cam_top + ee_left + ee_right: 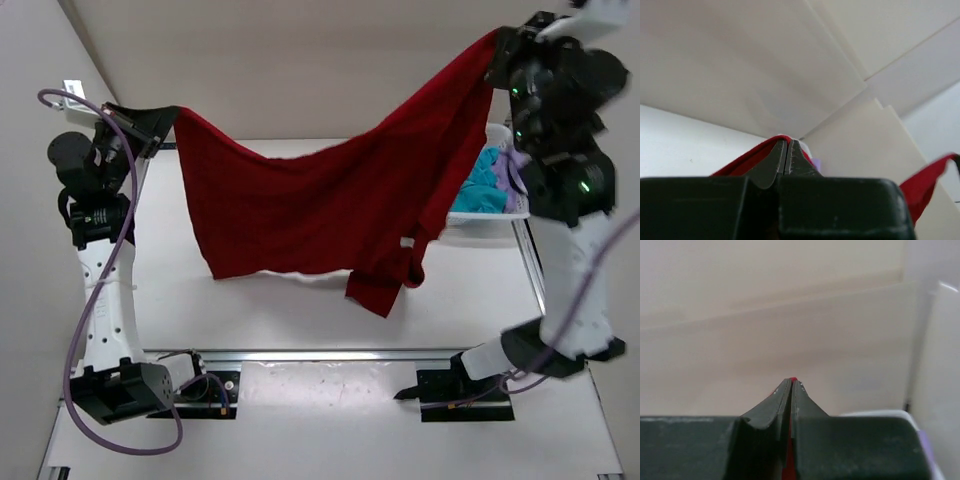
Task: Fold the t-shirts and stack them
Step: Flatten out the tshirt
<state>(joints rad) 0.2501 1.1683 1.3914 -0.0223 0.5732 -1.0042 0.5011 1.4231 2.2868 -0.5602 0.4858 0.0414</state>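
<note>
A: Starting at the left tool [788, 150]: jaws pinched tight on red cloth, a fold of it showing round the tips. The right tool [791, 385] is likewise clenched, with a sliver of red between its pads.

B: So both grasp the red t-shirt [320, 200]. Where is it?

A: Up off the table [300, 320]. It is strung between the two tools, right end higher, middle sagging. One sleeve dangles lowest, toward the right. The hem looks clear of the surface, though I can't be sure from above.

B: The other two?

A: The teal t-shirt [485, 185] and lavender t-shirt [515, 165] are bunched in the white mesh basket [470, 222] at the table's right edge.

B: Step in hand?

A: Spreading the first shirt, I judge. No fold made, no stack begun.

B: Next move?

A: Probably level both tools, lower them together and lay the cloth flat on the table. That calls for tension across the top edge, and for the hanging sleeve not to tuck under.
</note>
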